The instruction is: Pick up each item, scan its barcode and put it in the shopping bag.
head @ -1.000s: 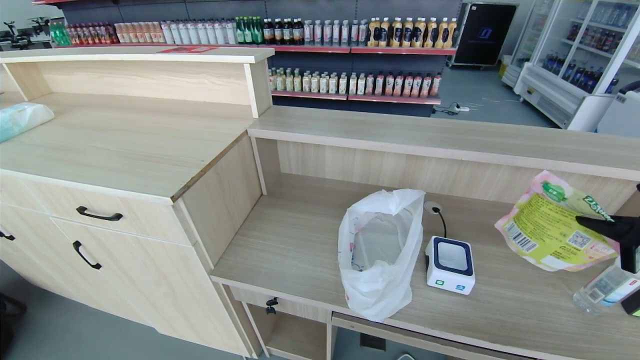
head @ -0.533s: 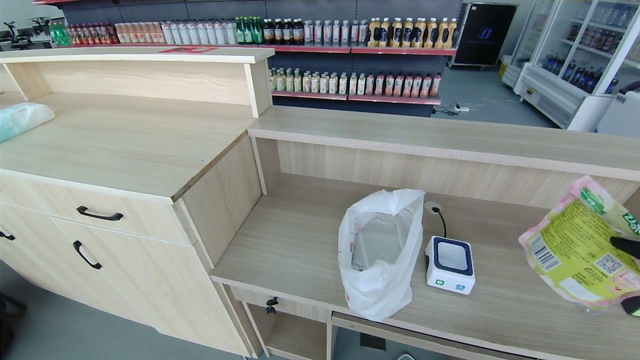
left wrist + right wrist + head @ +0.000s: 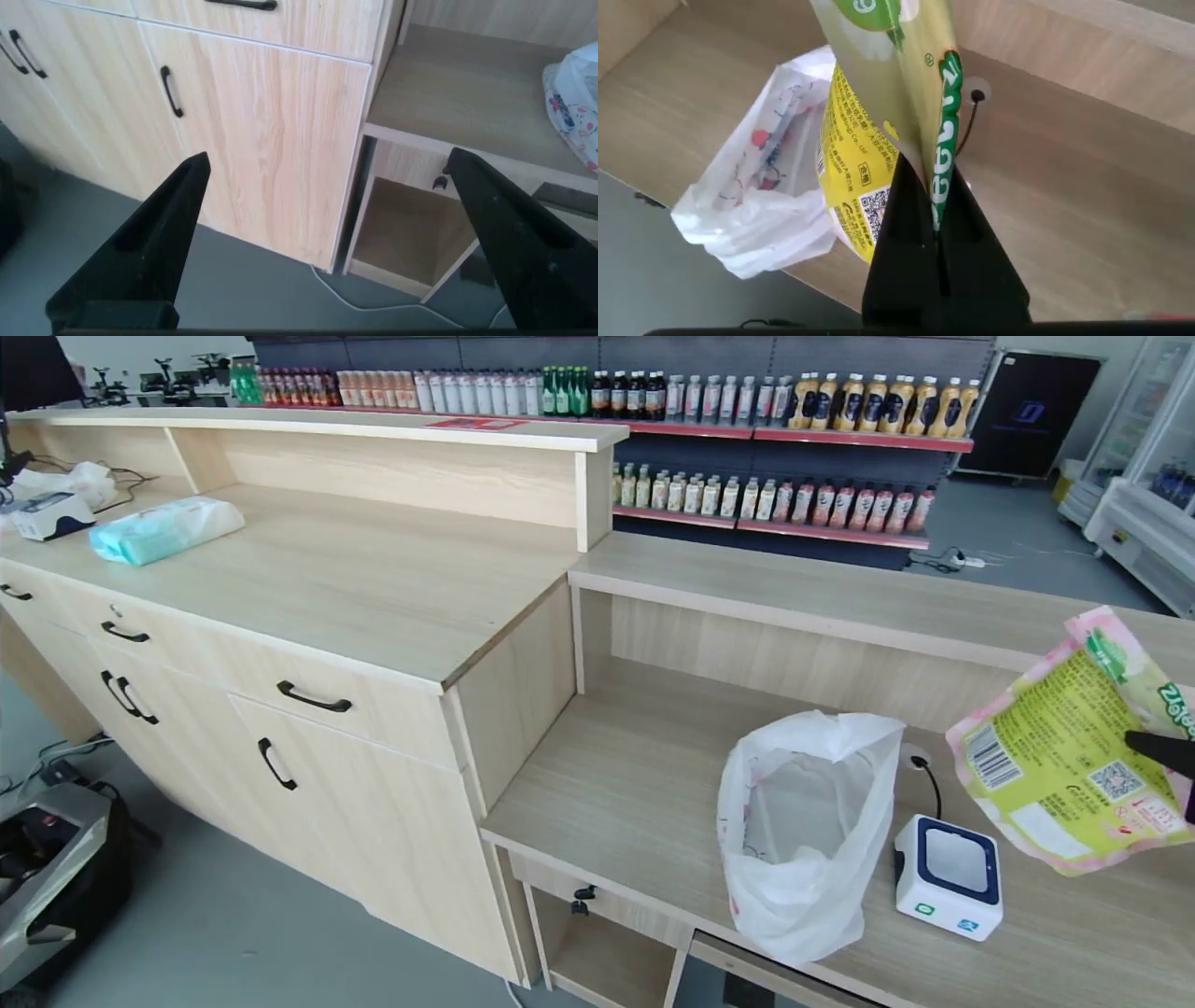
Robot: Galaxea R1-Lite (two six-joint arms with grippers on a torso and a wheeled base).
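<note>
A yellow-green and pink snack pouch [image 3: 1055,756] hangs tilted above the lower counter [image 3: 635,784], its barcode side facing me. My right gripper [image 3: 1162,751] is shut on the pouch's far edge. In the right wrist view the pouch [image 3: 878,65] runs up between the gripper's [image 3: 936,205] fingers. A white shopping bag [image 3: 803,821] stands open on the counter, and the white scanner [image 3: 948,877] sits right beside it, below the pouch's barcode end. My left gripper [image 3: 327,159] is open with nothing in it, held high in front of the cabinet doors.
A raised ledge [image 3: 840,597] backs the lower counter. The taller counter on the left carries a pale blue packet [image 3: 163,527] and a small device [image 3: 51,513]. Bottle shelves [image 3: 747,429] stand behind. Cabinet doors with black handles [image 3: 168,89] face the left arm.
The head camera has turned left, so the whole scene has shifted right. Against the counter, the held pouch swung out right, then came back closer to the scanner and a little higher.
</note>
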